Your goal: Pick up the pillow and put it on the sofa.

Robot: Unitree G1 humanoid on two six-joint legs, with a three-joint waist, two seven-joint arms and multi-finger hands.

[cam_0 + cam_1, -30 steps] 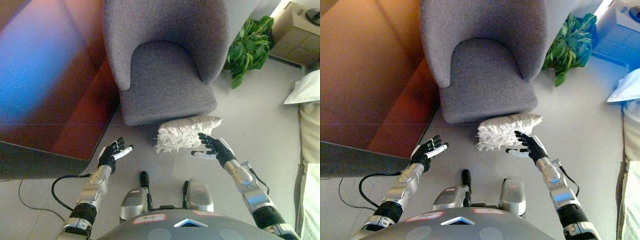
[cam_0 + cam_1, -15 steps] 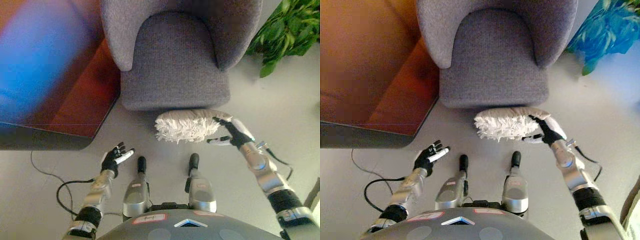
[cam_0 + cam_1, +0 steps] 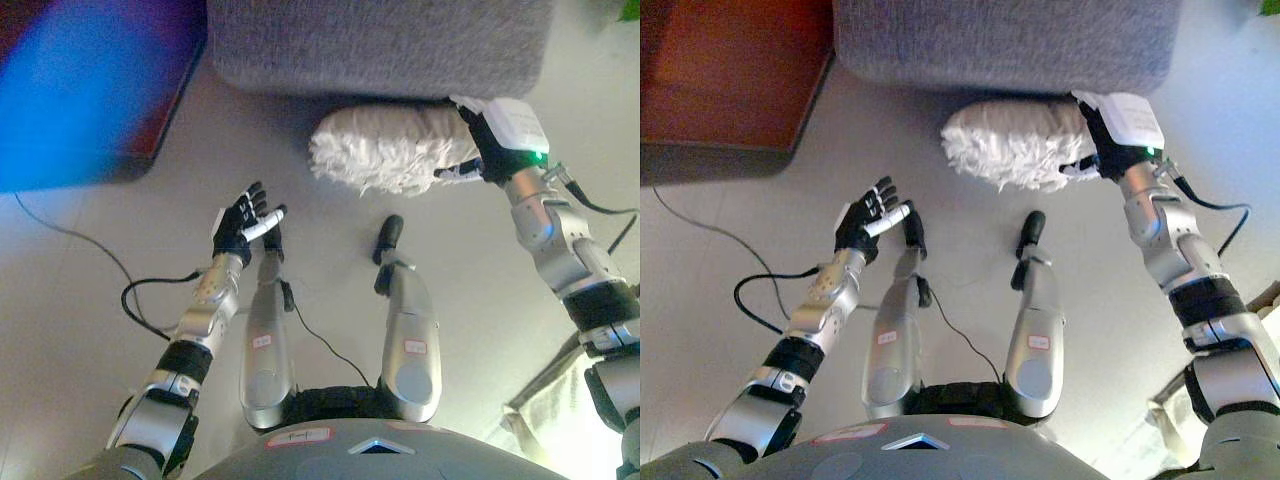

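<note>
Left eye view: shaggy white pillow (image 3: 385, 147) is touched by right hand (image 3: 487, 150), finger state unclear; left hand (image 3: 240, 222) is held open, beside grey sofa (image 3: 380, 45).

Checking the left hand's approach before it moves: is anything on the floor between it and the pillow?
Nothing visible does. Bare floor lies between the open left hand and the pillow. The right hand is already at the pillow's far end.

The left hand (image 3: 243, 219) is being held out with fingers spread; the right hand (image 3: 482, 150) is being extended forward, fingers hidden.
</note>
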